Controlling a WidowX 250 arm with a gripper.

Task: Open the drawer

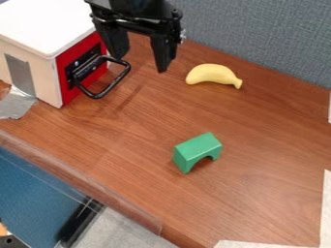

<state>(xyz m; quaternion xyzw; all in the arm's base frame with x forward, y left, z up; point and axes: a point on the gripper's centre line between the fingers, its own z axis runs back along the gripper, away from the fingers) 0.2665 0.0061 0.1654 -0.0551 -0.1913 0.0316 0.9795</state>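
Wooden tabletop [259,145] — gripper [140,64] spread wide, empty; its top and drawer box [45,24] cropped.

Bright, diffuse light is falling from above, leaving the top of the white box [46,22] nearly featureless. The green block [198,145] is showing darker sides and shadow beneath its arch. Soft sheen is lying across the wooden table [265,140].

The black arm [132,6] is entering at the top edge, left of centre. Its black two-finger gripper [140,65] is hanging below, pointing downward. The fingers [163,51] are standing apart, a clear gap showing between them; the view's right-hand finger is reaching lower in view than the other.
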